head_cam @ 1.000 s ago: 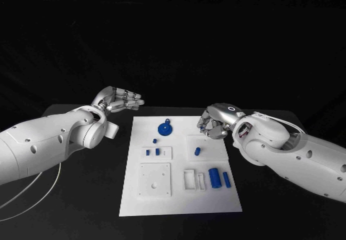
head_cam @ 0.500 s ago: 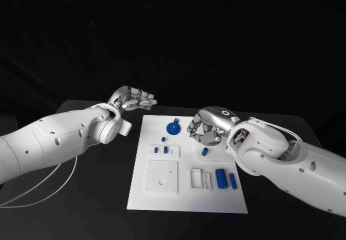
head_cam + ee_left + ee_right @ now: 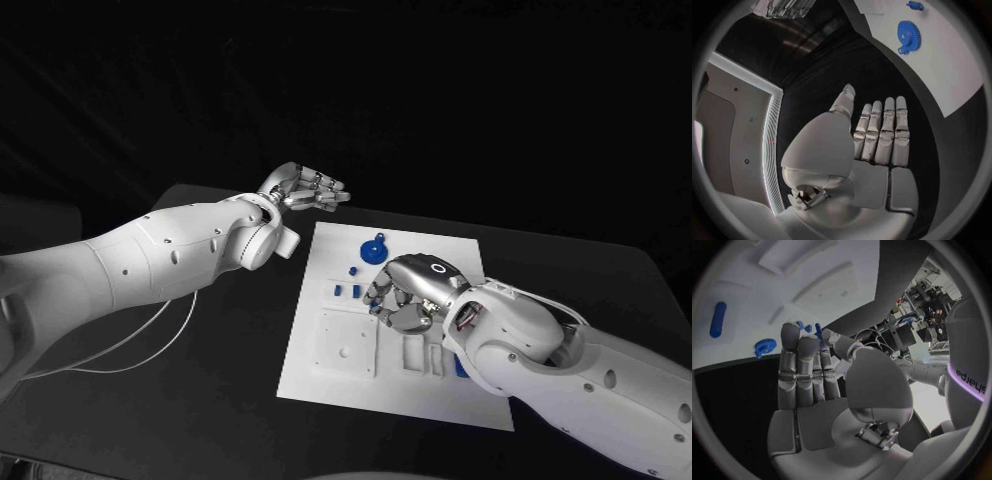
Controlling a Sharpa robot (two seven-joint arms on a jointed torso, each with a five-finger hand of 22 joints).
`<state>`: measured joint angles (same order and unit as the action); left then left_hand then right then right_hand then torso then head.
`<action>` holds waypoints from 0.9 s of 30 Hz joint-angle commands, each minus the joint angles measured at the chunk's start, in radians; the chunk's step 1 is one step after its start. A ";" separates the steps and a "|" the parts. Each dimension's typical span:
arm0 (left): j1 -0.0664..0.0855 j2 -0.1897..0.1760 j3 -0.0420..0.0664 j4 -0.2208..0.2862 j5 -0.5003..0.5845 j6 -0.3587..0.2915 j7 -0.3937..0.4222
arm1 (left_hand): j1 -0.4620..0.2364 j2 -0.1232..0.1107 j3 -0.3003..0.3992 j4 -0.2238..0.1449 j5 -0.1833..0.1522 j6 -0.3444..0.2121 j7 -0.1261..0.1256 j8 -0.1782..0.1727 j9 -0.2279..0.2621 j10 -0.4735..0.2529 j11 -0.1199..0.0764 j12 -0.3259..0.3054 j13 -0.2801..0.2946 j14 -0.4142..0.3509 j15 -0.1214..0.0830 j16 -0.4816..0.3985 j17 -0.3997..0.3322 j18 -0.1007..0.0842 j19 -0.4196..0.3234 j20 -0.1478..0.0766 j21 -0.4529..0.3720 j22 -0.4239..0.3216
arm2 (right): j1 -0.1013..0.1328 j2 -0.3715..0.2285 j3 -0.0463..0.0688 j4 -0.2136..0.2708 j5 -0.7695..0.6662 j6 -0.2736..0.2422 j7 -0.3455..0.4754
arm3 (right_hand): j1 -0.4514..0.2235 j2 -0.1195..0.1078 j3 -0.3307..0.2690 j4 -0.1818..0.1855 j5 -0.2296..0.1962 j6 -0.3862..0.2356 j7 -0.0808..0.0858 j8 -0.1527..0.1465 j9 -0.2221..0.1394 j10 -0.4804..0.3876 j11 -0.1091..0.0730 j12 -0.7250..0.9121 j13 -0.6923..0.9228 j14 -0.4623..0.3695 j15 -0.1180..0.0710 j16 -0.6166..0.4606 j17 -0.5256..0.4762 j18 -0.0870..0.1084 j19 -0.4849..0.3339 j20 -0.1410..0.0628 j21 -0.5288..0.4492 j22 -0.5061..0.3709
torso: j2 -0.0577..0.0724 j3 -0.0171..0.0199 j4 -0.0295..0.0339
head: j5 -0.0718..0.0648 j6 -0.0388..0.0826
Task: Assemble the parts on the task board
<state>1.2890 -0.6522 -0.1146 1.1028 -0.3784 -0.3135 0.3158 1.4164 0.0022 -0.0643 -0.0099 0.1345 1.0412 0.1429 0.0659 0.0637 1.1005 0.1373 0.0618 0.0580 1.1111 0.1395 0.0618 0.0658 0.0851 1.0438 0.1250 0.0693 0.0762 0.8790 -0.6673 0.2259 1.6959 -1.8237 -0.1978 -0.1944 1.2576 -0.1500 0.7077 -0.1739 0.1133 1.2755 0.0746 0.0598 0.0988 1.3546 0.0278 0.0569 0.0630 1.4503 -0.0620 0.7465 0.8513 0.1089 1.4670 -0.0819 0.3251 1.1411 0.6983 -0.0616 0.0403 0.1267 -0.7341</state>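
Parts sit on the task board (image 3: 325,375), and your right hand (image 3: 408,297) hovers over its middle, fingers curled; whether it holds anything you cannot tell. Beyond the fingertips the blue gear (image 3: 374,249) lies flat near the board's far edge. Your left hand (image 3: 304,188) floats off the board's far left corner, fingers extended, holding nothing.

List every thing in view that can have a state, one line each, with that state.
Left silver hand: fingers straight and side by side, holding nothing, off the board over the black table.
Right silver hand: low over the white task board, fingers curled; whether it grips a part cannot be told.
Blue gear-shaped part: lying on the board, untouched.
Two small blue pegs: on the board beside the right hand.
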 commanded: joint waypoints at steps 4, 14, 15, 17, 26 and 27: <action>-0.005 0.011 0.001 -0.011 0.008 0.018 0.016 | -0.003 0.011 -0.001 -0.006 -0.001 -0.001 -0.002 -0.002 -0.001 -0.005 0.003 -0.001 0.001 -0.008 -0.001 -0.001 -0.001 -0.007 0.006 0.001 0.005 -0.001 | -0.020 0.026 -0.016 -0.026 -0.040 -0.016 0.027 | 0.002 0.010 -0.005 -0.003 0.004 0.001 0.000 0.005 0.001 0.007 -0.006 0.005 0.001 0.003 -0.004 0.006 -0.003 0.012 0.030 -0.007 0.019 0.013 | -0.005 -0.0014 0.0034 | 0.041 -0.016; -0.006 0.015 0.001 -0.014 0.008 0.022 0.015 | -0.005 0.012 -0.003 -0.012 0.000 -0.007 0.000 -0.002 -0.001 -0.008 0.004 -0.001 0.001 -0.010 0.000 -0.001 -0.001 -0.007 0.004 0.002 0.005 -0.001 | -0.047 0.052 -0.030 -0.059 -0.062 -0.039 0.019 | 0.001 0.012 -0.004 -0.005 0.004 0.000 0.000 0.005 0.002 0.007 -0.006 0.005 0.001 0.002 -0.004 0.010 -0.010 0.010 0.031 -0.007 0.050 0.044 | -0.003 -0.0008 0.0029 | 0.083 -0.035; -0.006 0.015 0.001 -0.013 0.008 0.022 0.016 | -0.005 0.012 -0.003 -0.012 0.000 -0.007 0.000 -0.002 -0.001 -0.008 0.004 -0.001 0.001 -0.010 0.000 -0.001 -0.001 -0.007 0.004 0.002 0.005 -0.001 | -0.049 0.053 -0.031 -0.063 -0.065 -0.043 0.017 | 0.001 0.011 -0.001 -0.005 0.003 0.000 0.000 0.004 0.002 0.006 -0.006 0.005 0.001 0.002 -0.004 0.010 -0.012 0.010 0.030 -0.007 0.054 0.051 | -0.003 -0.0007 0.0029 | 0.085 -0.036; -0.006 0.015 0.001 -0.011 0.008 0.023 0.017 | -0.005 0.014 -0.003 -0.014 0.001 -0.008 0.000 -0.002 -0.001 -0.009 0.004 -0.001 0.001 -0.010 0.000 -0.001 -0.001 -0.007 0.003 0.002 0.005 -0.001 | -0.051 0.056 -0.033 -0.068 -0.070 -0.048 0.014 | 0.001 0.010 0.000 -0.006 -0.001 0.002 -0.001 0.005 0.002 0.008 -0.006 0.005 0.001 0.002 -0.004 0.013 -0.012 0.010 0.031 -0.007 0.059 0.057 | -0.003 -0.0007 0.0030 | 0.089 -0.038; -0.007 0.014 0.001 -0.009 0.008 0.027 0.020 | -0.011 0.016 -0.005 -0.014 -0.006 -0.009 0.001 -0.002 -0.001 -0.009 0.004 -0.001 0.001 -0.011 0.001 -0.001 -0.001 -0.007 0.002 0.003 0.005 -0.001 | -0.057 0.060 -0.041 -0.081 -0.080 -0.051 0.011 | 0.001 0.010 0.001 -0.005 -0.001 0.002 -0.001 0.005 0.002 0.008 -0.006 0.005 0.001 0.002 -0.004 0.014 -0.013 0.010 0.031 -0.007 0.062 0.061 | -0.002 0.0000 0.0014 | 0.100 -0.044; -0.007 0.014 0.001 -0.009 0.008 0.027 0.021 | -0.011 0.016 -0.005 -0.013 -0.006 -0.009 0.001 -0.002 -0.001 -0.009 0.004 -0.001 0.001 -0.011 0.001 -0.001 -0.001 -0.007 0.002 0.003 0.005 -0.001 | -0.057 0.060 -0.042 -0.082 -0.081 -0.051 0.010 | 0.001 0.010 0.001 -0.005 -0.001 0.002 -0.001 0.005 0.002 0.008 -0.006 0.005 0.001 0.002 -0.004 0.014 -0.013 0.010 0.031 -0.007 0.062 0.061 | -0.002 0.0005 0.0016 | 0.101 -0.045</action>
<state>1.2835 -0.6399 -0.1144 1.0908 -0.3771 -0.3010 0.3189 1.4072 0.0113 -0.0689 -0.0193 0.1345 1.0412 0.1429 0.0659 0.0637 1.0967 0.1411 0.0618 0.0580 1.1076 0.1430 0.0618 0.0659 0.0851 1.0438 0.1250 0.0693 0.0764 0.8232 -0.6097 0.1850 1.6143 -1.8813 -0.2404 -0.1838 1.2596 -0.1484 0.7049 -0.1767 0.1123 1.2753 0.0747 0.0596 0.0997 1.3562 0.0228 0.0603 0.0620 1.4521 -0.0603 0.7571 0.8394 0.1086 1.4668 -0.0816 0.3847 1.2023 0.6961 -0.0623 0.0422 0.2243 -0.7775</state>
